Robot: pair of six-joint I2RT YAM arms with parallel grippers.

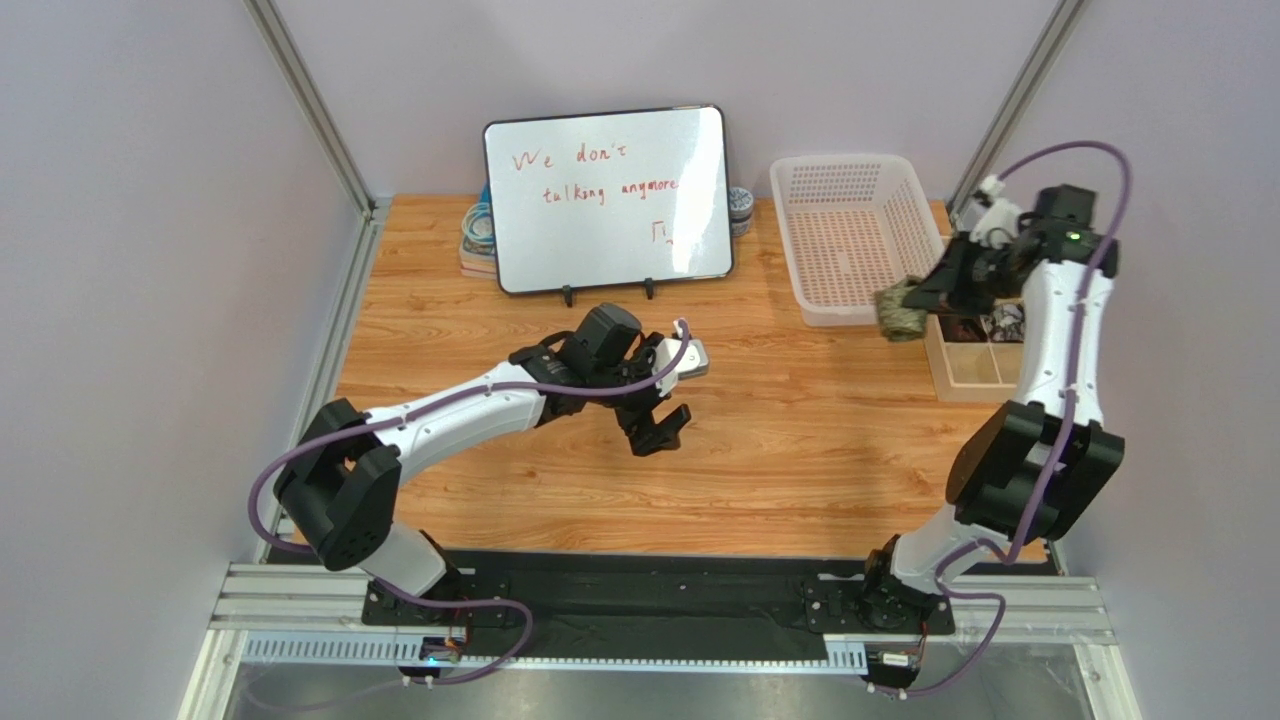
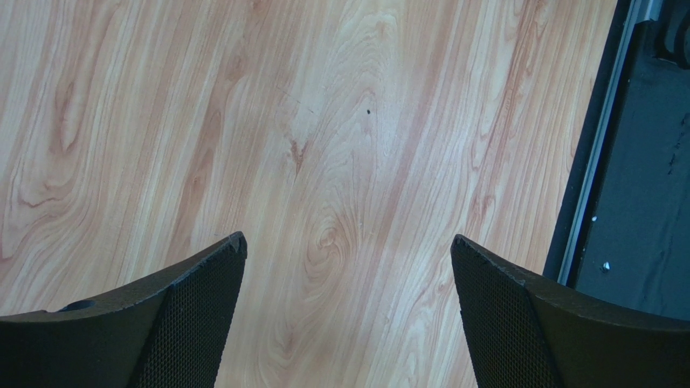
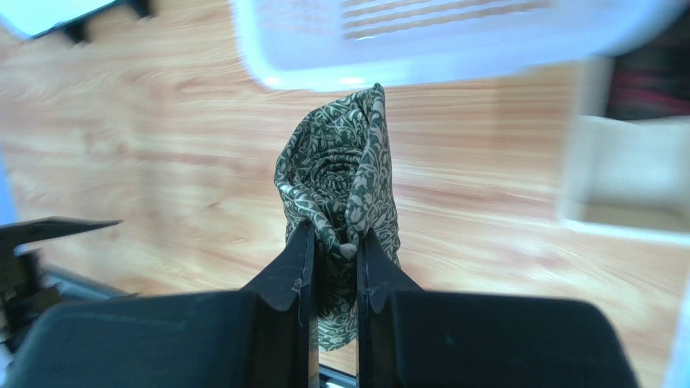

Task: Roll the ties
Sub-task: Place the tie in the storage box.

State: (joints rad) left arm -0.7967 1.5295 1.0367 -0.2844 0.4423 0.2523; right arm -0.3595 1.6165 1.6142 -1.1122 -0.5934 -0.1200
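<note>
The lower end of the rolled tie [image 3: 340,162] is hidden between fingers of the right gripper [image 3: 334,236]; the white basket [image 3: 486,65] is blurred and cropped.

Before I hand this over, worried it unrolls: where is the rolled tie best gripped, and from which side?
Probably as the right gripper holds the rolled tie: across its outer wraps, coming at the spiral end, so squeezing presses the layers together.

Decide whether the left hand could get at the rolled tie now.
Probably not: the rolled tie is pinched in the right hand by the white basket, far from the mid-table left hand.
</note>
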